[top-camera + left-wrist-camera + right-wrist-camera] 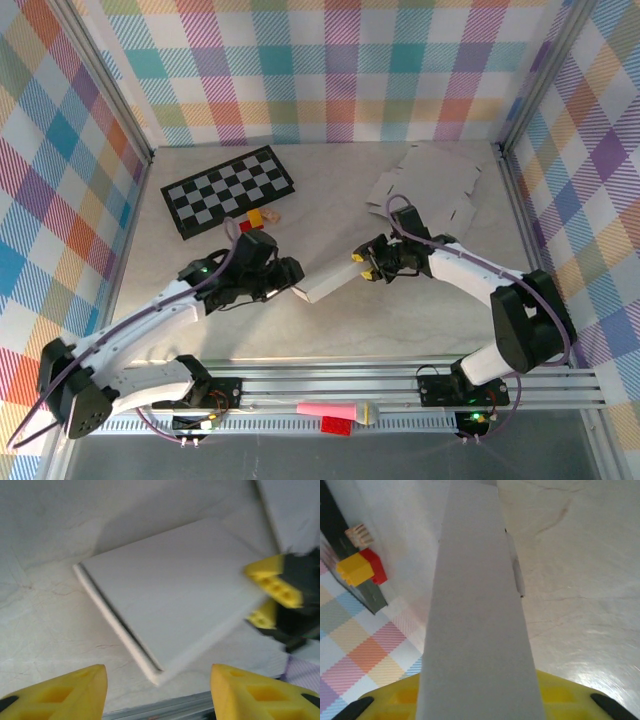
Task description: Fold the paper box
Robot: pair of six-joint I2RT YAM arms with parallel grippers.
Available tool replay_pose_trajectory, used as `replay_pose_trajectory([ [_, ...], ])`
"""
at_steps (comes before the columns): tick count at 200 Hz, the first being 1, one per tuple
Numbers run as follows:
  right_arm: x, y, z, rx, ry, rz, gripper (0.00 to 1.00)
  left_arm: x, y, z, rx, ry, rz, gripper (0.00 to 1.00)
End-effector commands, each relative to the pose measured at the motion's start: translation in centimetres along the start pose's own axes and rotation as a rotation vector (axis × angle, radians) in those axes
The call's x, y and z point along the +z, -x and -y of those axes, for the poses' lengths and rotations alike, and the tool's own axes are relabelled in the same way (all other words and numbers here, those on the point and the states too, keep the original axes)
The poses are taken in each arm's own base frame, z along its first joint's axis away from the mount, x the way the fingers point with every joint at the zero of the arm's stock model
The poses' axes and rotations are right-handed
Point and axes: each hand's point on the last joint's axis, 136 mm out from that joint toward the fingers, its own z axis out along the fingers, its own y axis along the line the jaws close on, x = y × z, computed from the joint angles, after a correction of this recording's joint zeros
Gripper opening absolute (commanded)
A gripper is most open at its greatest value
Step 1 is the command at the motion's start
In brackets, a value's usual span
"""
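Observation:
The paper box (pixel 328 283) is a flat white folded carton lying slantwise in the middle of the table. My right gripper (pixel 362 266) is shut on its right end. In the left wrist view the box (pixel 175 595) sits between the right gripper's two yellow fingers (pixel 274 582), one above and one below. In the right wrist view the box (pixel 480 605) runs straight out from the jaws between the two yellow fingers (pixel 565 692). My left gripper (pixel 295 275) stands open just off the box's left end. Its yellow fingertips (pixel 75 692) are wide apart, with nothing between them.
A black-and-white checkered mat (pixel 228 190) lies at the back left, with small red and yellow blocks (pixel 258 218) beside it. Flat unfolded cardboard blanks (pixel 430 185) lie at the back right. Plaid walls enclose the table, and a metal rail (pixel 400 380) runs along the near edge.

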Motion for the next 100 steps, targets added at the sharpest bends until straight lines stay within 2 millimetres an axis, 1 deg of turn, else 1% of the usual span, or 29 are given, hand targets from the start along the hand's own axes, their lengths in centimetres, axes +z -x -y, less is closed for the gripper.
replay_pose_trajectory([
  [1, 2.2, -1.7, -3.3, -0.196, 0.159, -0.105, 0.34, -4.4, 2.0, 1.4, 0.02, -0.038, 0.109, 0.57],
  [6, 2.9, -2.1, -3.7, -0.211, 0.173, -0.124, 0.34, -5.1, 2.3, 1.5, 0.021, -0.043, 0.127, 0.57],
  [21, 5.0, -3.6, -5.8, -0.266, 0.244, -0.164, 0.34, -7.1, 3.3, 1.6, 0.026, -0.05, 0.185, 0.57],
  [42, 7.8, -6.2, -8.7, -0.363, 0.298, -0.222, 0.33, -9.7, 4.3, 1.4, 0.041, -0.06, 0.265, 0.56],
  [58, 10.2, -8.0, -10.1, -0.424, 0.312, -0.258, 0.33, -11.3, 4.7, 1.0, 0.047, -0.062, 0.312, 0.56],
  [71, 12.2, -8.9, -10.5, -0.449, 0.315, -0.277, 0.33, -12.2, 4.6, 0.4, 0.05, -0.058, 0.33, 0.55],
  [86, 14.3, -9.9, -11.0, -0.468, 0.335, -0.305, 0.34, -12.7, 4.4, -0.4, 0.047, -0.049, 0.339, 0.53],
  [100, 16.4, -10.2, -10.6, -0.466, 0.317, -0.318, 0.36, -13.1, 4.2, -1.0, 0.04, -0.046, 0.345, 0.52],
])
